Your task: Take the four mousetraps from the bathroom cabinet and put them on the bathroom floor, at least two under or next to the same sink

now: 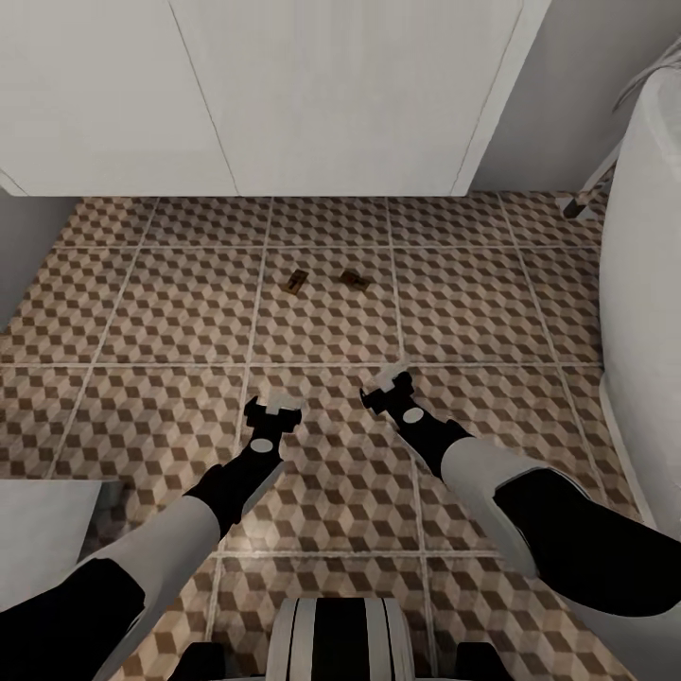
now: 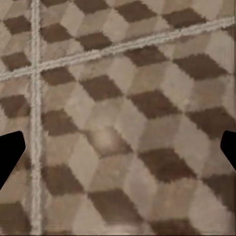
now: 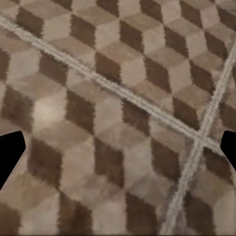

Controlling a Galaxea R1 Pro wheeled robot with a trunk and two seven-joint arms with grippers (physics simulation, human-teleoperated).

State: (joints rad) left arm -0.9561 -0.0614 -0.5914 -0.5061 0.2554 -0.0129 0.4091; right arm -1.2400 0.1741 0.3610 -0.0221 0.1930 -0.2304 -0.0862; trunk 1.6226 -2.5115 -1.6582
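Observation:
Two mousetraps lie on the cube-patterned bathroom floor (image 1: 170, 312), just in front of the white two-door vanity (image 1: 284, 95): one mousetrap (image 1: 297, 280) to the left, the other mousetrap (image 1: 354, 279) close beside it. The sink basin on top is out of view. My left gripper (image 1: 272, 405) hovers low over the tiles, nearer to me than the traps, open and empty. My right gripper (image 1: 390, 380) hangs beside it, also open and empty. In the wrist views, each gripper (image 2: 118, 150) (image 3: 118, 150) has dark fingertips (image 2: 10, 152) (image 3: 10, 152) spread wide over bare tile. The cabinet is in view.
The white bathtub (image 1: 643, 312) curves along the right side. A white fixture (image 1: 43, 530) sits at the lower left, and a grey wall (image 1: 19, 246) at the left. Open tiles stretch between the grippers and the vanity.

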